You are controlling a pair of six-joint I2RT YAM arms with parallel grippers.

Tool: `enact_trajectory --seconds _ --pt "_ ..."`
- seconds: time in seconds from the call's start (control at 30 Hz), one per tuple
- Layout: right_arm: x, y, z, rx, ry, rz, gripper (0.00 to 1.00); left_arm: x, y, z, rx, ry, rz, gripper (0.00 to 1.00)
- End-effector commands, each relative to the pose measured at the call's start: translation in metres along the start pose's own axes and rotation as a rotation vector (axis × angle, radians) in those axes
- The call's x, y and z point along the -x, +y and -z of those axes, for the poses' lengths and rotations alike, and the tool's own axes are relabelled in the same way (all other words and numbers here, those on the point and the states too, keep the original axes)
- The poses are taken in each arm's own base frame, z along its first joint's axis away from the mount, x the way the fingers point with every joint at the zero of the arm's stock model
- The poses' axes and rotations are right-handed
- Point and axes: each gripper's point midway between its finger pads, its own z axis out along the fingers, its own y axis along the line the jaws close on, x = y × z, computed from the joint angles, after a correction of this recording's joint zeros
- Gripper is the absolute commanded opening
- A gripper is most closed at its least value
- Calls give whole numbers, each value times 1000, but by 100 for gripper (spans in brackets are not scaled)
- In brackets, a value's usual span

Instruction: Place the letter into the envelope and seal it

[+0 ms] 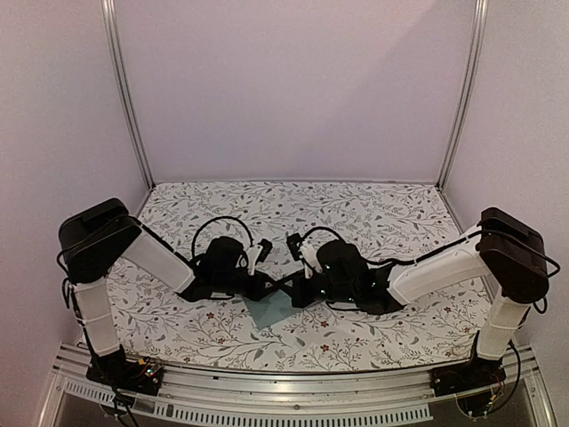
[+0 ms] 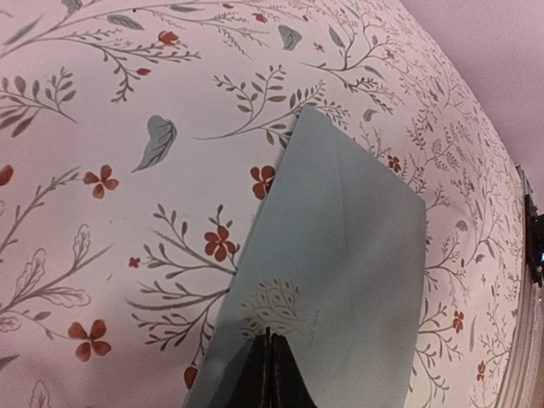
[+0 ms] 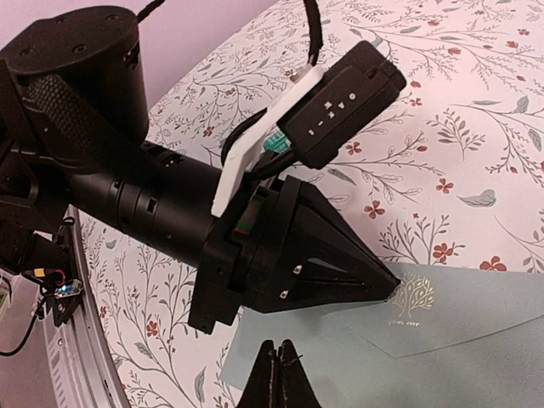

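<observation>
Black fingers drawn together into a single point, the left gripper (image 2: 268, 340) bears down with its tip on the envelope (image 2: 348, 229), right at the small gold tree emblem (image 2: 274, 306). The emblem sits at the apex of the folded-down flap (image 3: 476, 306), so this looks like a press to make the flap stick rather than a grasp. The teal envelope lies flat on the floral tablecloth (image 2: 127, 212) at the middle of the near edge, between the two arms. The letter shows in no view; I judge it is already inside, though the frames cannot confirm that. To the right, the right gripper (image 3: 276, 353) also has its jaws shut together with nothing between them. It hovers over the envelope's near part just beside the other tip.
</observation>
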Motion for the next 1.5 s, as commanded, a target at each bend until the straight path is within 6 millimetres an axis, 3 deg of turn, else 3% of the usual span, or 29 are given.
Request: enact_trajectory --seconds 0.0,0.27,0.67,1.03,1.47 --pt "7 -16 -9 -84 0 -22 1 -10 1 8 26 6 -26 0" --pt "-3 -35 -33 -128 44 -46 1 -11 -6 18 -8 -30 -53 0" --pt "-7 -45 -52 -146 75 -53 1 -9 -14 28 -25 -43 -61 0" --pt "-14 -71 -57 -222 97 -62 0 -12 -13 26 -24 -32 -68 0" --pt "-37 -88 -62 -248 148 -71 0 -8 -14 20 -28 -31 -69 0"
